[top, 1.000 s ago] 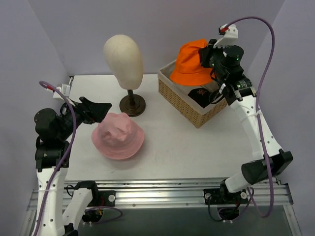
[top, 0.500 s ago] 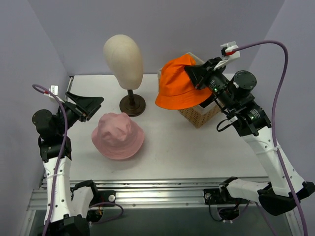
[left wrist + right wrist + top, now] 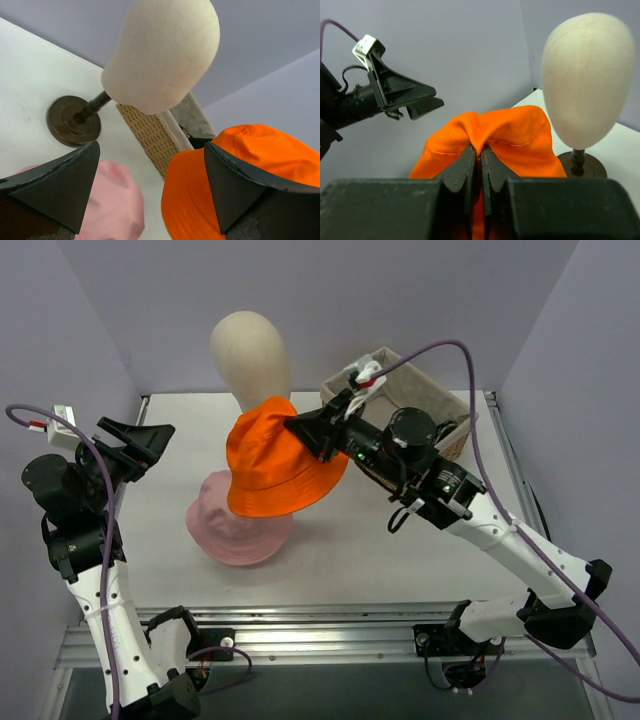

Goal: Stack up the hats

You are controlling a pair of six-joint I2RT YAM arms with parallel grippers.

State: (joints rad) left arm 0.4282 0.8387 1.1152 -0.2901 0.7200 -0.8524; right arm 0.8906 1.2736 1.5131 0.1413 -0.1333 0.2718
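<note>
My right gripper [image 3: 298,426] is shut on a pinch of the orange bucket hat [image 3: 270,460] and holds it in the air above the pink bucket hat [image 3: 232,532], which lies on the table. The pinch shows in the right wrist view [image 3: 481,150]. My left gripper [image 3: 138,443] is open and empty, raised at the far left. In the left wrist view the orange hat [image 3: 235,185] hangs at right and the pink hat [image 3: 115,205] lies below. The black cap is partly in view in the basket.
The cream mannequin head [image 3: 250,352] on its dark stand [image 3: 75,120] is behind the hats. The wicker basket [image 3: 420,390] stands at the back right, partly hidden by my right arm. The table's front edge [image 3: 330,608] runs along the rail.
My right gripper has carried the orange hat from the basket leftward to above the pink hat. My left arm has drawn back to the left and risen.
</note>
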